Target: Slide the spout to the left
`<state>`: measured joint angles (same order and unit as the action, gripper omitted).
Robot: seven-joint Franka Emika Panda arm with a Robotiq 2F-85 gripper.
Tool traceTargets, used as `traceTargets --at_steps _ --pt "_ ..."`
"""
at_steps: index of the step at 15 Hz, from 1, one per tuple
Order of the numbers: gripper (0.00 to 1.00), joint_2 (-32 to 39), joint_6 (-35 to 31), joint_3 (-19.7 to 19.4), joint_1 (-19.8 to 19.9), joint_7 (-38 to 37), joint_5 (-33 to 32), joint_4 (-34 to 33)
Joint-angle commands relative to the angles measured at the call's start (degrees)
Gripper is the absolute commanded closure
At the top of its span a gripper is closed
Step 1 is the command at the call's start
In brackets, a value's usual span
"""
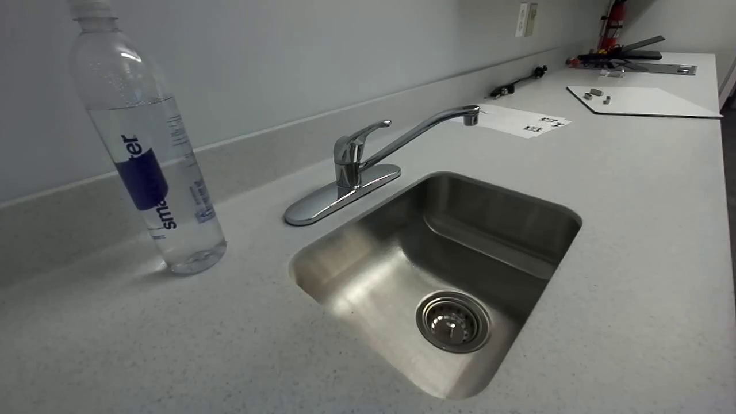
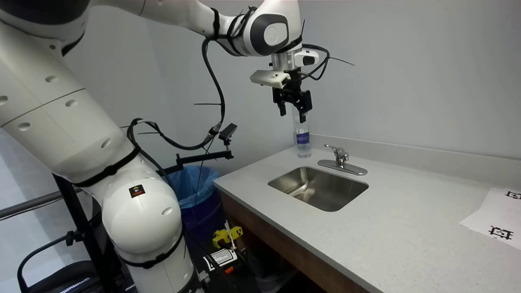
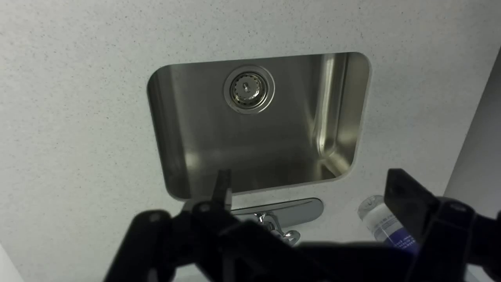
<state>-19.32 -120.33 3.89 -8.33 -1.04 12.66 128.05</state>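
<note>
The shiny chrome spout rises from its faucet base in an exterior view, its downturned tip pointing away along the counter. The flat lever handle sits above it. In an exterior view the faucet is small and its spout is foreshortened, hard to tell from the body. In the wrist view only part of the faucet shows; a dark finger hides most of the spout. My gripper hangs high above the counter, pointing down, apart from the faucet. In the wrist view its fingers are wide open with nothing held.
A steel sink is set in the counter in front of the faucet. A water bottle stands left of the faucet, near the wall. Papers with printed markers lie further along the counter. A wall runs behind the faucet.
</note>
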Motion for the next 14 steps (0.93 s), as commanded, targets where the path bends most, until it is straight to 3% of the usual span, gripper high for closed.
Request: traceTargets --at_steps 1,14 --pt "0.00 0.02 0.13 0.45 0.50 0.11 0.16 -0.10" --pt "0.00 1.02 0.27 0.26 0.51 0.68 0.19 -0.51"
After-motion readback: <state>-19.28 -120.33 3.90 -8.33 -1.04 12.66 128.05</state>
